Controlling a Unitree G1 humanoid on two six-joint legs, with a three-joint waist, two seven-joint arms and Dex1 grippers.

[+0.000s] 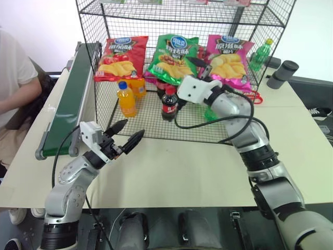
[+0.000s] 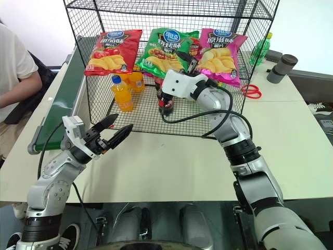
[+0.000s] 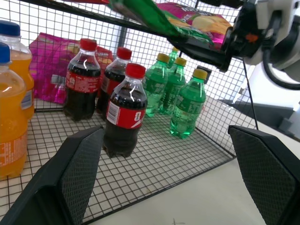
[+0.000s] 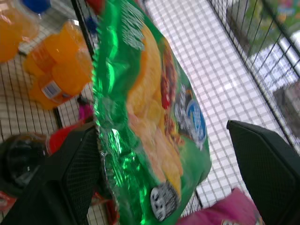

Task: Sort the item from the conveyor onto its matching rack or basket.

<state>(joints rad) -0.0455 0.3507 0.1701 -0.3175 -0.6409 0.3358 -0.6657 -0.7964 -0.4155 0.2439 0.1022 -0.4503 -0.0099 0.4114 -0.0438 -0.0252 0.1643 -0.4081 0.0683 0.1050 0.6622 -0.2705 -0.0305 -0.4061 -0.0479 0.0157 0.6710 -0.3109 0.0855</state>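
Green crisp bag (image 1: pixel 175 54) on the rack's (image 1: pixel 218 133) upper shelf, between red bag (image 1: pixel 120 57) and magenta bag (image 1: pixel 229 56), we see our right gripper (image 1: pixel 200 66) spread wide just before it, gripping nothing, left gripper (image 1: pixel 127 134) likewise spread near the rack's front edge, beside the conveyor (image 1: pixel 73 99).

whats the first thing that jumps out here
Three bright crisp bags stand in a row on the shelf of the black wire rack: a red bag, the green bag in the middle and a pink bag. The right gripper is open just in front of the green bag, above cola bottles. On the left, the dark green conveyor runs along the rack.
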